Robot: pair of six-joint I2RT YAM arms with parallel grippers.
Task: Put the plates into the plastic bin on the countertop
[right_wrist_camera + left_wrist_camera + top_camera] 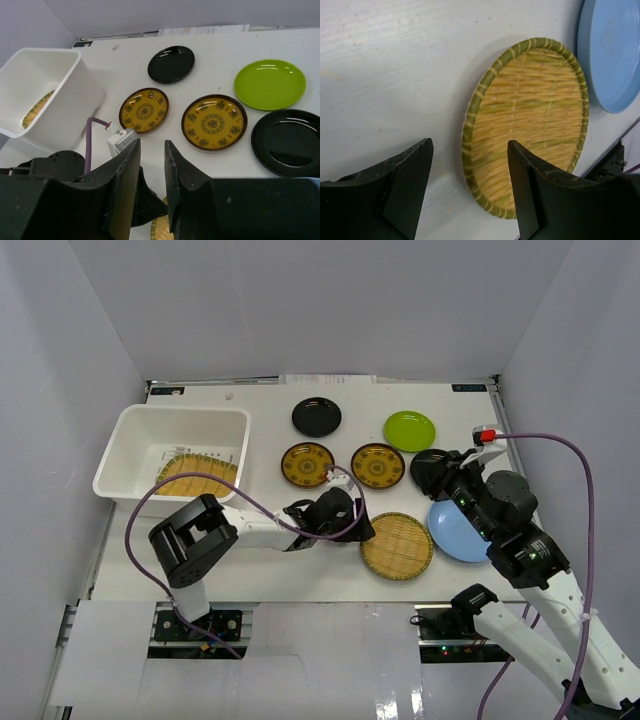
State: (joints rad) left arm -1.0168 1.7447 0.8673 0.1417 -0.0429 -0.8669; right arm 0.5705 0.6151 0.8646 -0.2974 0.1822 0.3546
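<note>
Left gripper (470, 147) wide open, empty, low by near edge; round woven bamboo tray (397, 545) flat just to right, dead ahead of jaws; white rectangular plastic bin (120, 455) over at left edge

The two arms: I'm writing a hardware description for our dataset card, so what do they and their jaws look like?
Both arms are white tubular links between chunky black joint housings. The left arm and right arm each trail a purple cable; the right arm's ends in a red plug. The jaws are matte black and wedge-shaped, the right pair scuffed. No readable markings show.
</note>
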